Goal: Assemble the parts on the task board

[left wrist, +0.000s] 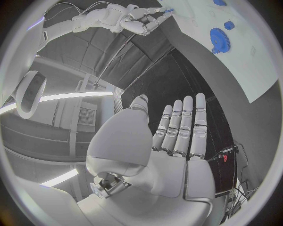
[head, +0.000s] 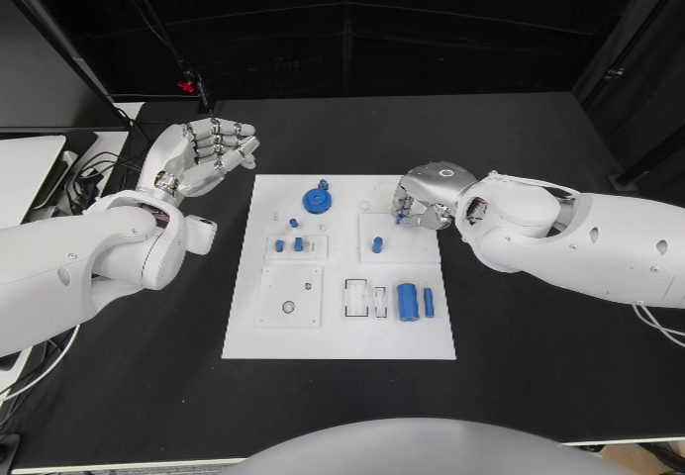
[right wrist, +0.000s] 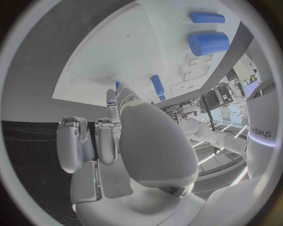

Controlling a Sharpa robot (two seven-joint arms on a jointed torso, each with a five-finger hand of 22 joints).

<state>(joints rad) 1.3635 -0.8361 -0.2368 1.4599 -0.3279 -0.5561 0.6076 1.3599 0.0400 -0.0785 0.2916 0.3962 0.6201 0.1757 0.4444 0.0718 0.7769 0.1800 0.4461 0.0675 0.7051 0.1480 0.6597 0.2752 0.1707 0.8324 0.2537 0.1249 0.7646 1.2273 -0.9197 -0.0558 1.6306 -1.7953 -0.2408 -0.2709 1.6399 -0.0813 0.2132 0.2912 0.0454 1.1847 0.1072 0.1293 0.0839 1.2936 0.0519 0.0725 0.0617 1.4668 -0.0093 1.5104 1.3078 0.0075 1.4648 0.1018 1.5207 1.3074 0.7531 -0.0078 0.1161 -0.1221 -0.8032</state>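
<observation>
The white task board point(head: 342, 332) lies mid-table. On it are a blue gear point(head: 317, 201), small blue pegs point(head: 296, 243), one upright peg point(head: 377, 243), a thick blue cylinder point(head: 407, 300) and a thin blue rod point(head: 429, 303). My right hand point(head: 426, 198) hovers over the board's far right part, fingers curled down, and seems to pinch a small blue piece point(left wrist: 169, 9) at its fingertips. The cylinder point(right wrist: 209, 42) and rod point(right wrist: 206, 17) lie nearer to me than that hand point(right wrist: 136, 141). My left hand point(head: 207, 153) is raised off the board's far left corner, fingers straight, holding nothing.
Bare black table point(head: 143, 376) surrounds the board. Cables and a white surface point(head: 29, 168) sit off the table's left edge. A small red object point(head: 186, 87) is at the back left. Recessed white fixtures point(head: 290, 294) occupy the board's near half.
</observation>
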